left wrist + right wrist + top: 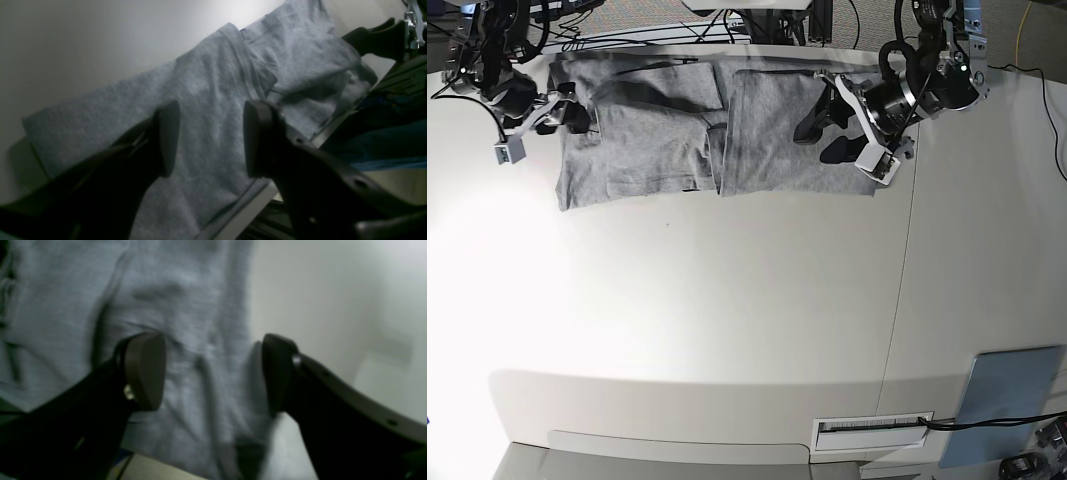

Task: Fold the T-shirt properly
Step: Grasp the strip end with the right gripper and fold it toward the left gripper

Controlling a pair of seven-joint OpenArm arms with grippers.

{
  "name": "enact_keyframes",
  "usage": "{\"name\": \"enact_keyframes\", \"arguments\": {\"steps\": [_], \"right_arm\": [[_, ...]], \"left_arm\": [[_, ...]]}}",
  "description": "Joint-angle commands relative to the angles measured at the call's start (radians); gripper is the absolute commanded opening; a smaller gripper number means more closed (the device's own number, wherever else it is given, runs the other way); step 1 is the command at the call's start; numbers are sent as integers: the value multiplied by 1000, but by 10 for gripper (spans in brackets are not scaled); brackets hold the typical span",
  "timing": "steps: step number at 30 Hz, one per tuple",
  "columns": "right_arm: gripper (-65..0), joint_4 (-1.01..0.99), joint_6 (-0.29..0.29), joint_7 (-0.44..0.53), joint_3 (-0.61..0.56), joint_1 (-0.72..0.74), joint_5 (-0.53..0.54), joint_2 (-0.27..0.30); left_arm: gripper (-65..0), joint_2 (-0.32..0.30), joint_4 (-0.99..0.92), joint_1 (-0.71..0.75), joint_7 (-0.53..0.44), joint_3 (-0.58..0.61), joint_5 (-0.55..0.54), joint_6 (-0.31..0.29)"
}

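Note:
The grey T-shirt (667,140) lies flat along the table's far edge, with a panel folded over from each side so the two meet near its middle. My left gripper (827,136) hovers over the shirt's right end. In the left wrist view its fingers (166,138) stand apart, with only T-shirt (206,86) cloth showing between them. My right gripper (562,112) is at the shirt's left edge. In the right wrist view it (211,373) is open over the T-shirt (186,306) border, and nothing is held.
A pale blue-grey flat panel (1007,395) lies at the near right corner, with a white label strip (872,428) beside it. Cables and a frame run behind the table's far edge (757,20). A seam (905,260) crosses the tabletop on the right.

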Motion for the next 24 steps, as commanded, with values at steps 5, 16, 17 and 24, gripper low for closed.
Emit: {"name": "enact_keyframes", "arguments": {"steps": [5, 16, 17, 24], "right_arm": [[-213, 1, 5, 11, 7, 4, 5, -8], [-213, 1, 5, 7, 6, 23, 8, -80], [-214, 1, 5, 6, 6, 23, 8, -89], [-215, 1, 5, 6, 6, 25, 8, -96]], "left_arm": [[-335, -3, 18, -2, -21, -2, -18, -4], [-335, -3, 18, -2, -18, -2, -18, -4], [-335, -3, 18, -2, -18, -2, -18, -4], [-335, -3, 18, -2, -18, -2, -18, -4]]}}
